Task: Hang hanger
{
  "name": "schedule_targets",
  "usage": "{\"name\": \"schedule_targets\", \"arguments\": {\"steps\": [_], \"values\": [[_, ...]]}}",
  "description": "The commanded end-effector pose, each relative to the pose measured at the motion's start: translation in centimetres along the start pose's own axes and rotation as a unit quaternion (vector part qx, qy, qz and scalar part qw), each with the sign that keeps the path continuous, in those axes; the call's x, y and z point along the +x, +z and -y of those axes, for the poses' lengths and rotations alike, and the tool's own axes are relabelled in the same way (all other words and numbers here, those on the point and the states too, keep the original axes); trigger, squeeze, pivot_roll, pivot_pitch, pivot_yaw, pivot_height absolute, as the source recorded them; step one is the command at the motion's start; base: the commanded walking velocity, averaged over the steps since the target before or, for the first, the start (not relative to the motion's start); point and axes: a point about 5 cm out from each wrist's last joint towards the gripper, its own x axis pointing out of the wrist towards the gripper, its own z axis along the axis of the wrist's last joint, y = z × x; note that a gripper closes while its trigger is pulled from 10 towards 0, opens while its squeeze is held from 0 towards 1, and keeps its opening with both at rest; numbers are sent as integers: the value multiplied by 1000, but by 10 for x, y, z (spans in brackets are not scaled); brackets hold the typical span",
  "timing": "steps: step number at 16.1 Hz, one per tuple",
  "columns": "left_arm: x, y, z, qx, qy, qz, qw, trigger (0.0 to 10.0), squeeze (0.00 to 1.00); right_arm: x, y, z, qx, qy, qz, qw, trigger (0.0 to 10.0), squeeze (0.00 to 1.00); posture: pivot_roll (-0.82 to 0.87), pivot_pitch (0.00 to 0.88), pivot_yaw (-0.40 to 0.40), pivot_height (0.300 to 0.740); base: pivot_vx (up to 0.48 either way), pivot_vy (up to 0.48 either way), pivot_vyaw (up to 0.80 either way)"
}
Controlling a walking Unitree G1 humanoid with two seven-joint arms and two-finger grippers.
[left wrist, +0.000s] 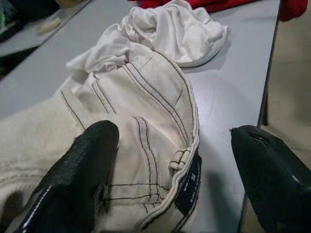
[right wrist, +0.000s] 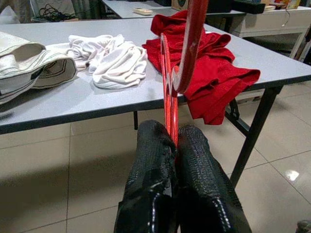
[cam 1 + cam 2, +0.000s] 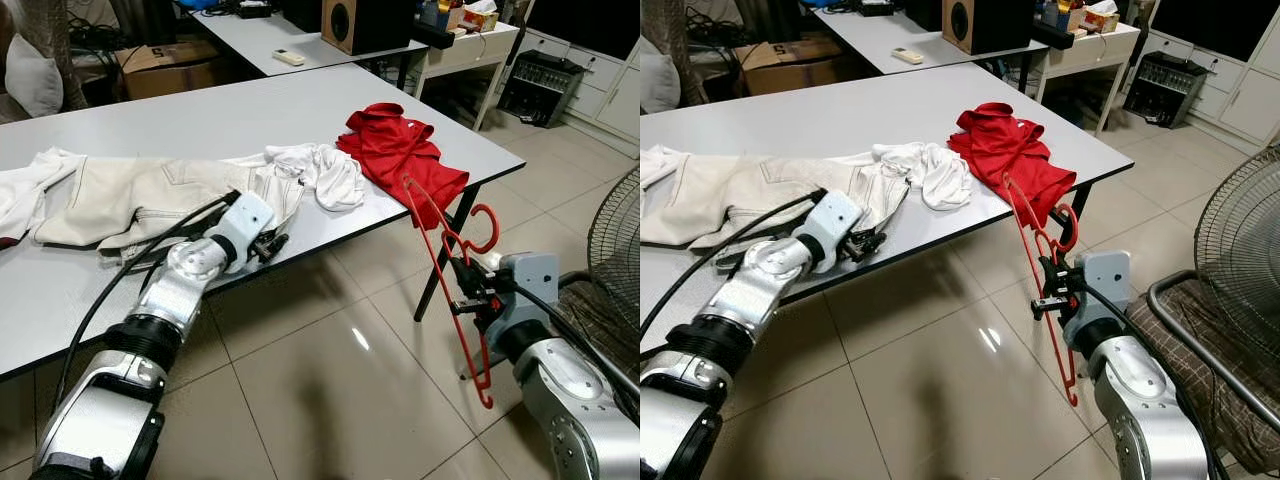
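A red plastic hanger (image 3: 447, 270) stands on edge in the air beside the table's right corner, hook (image 3: 486, 226) up. My right gripper (image 3: 462, 283) is shut on its thin bar, the black fingers (image 2: 192, 174) pinching the red strip. A red garment (image 3: 402, 155) lies on the grey table (image 3: 230, 115) and droops over the front edge, just behind the hanger. My left gripper (image 3: 268, 246) hovers open at the table's front edge, its fingers (image 1: 82, 170) either side of the waistband of cream trousers (image 3: 150, 195). A crumpled white cloth (image 3: 320, 172) lies between the trousers and the red garment.
A floor fan (image 3: 618, 240) stands at the right, a dark checked cushion (image 3: 1200, 350) behind my right arm. Black table legs (image 3: 450, 245) descend under the right corner. A second table with a speaker (image 3: 362, 22) and remote sits behind. Tiled floor lies open in front.
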Motion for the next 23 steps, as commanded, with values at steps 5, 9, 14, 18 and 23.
{"name": "schedule_targets", "arguments": {"steps": [5, 9, 14, 18, 23], "values": [[6, 2, 6, 56, -60, -11, 997, 0, 0, 1, -1, -1, -2, 9, -9, 1000, 10000, 0, -173, 0, -22, 740, 0, 0, 0], [10, -3, 0, 118, -31, -53, 991, 0, 0, 2, -2, -2, -3, 10, -11, 1000, 10000, 0, -177, 0, -17, 740, 0, 0, 0], [10, -2, -8, 136, -54, -94, 985, 0, 0, 1, -3, -1, -4, 11, -13, 1000, 10000, 0, -178, 0, -8, 740, 0, 0, 0], [10, -1, -11, 153, -67, -119, 979, 0, 0, 1, -4, -2, -6, 20, -16, 1000, 10000, 0, -174, 0, -3, 740, 0, 0, 0], [5, 27, -42, 220, 54, -70, 972, 0, 0, 1, -5, -4, -16, 53, -21, 998, 10000, 0, -158, 0, -1, 740, 0, 0, 0]]}}
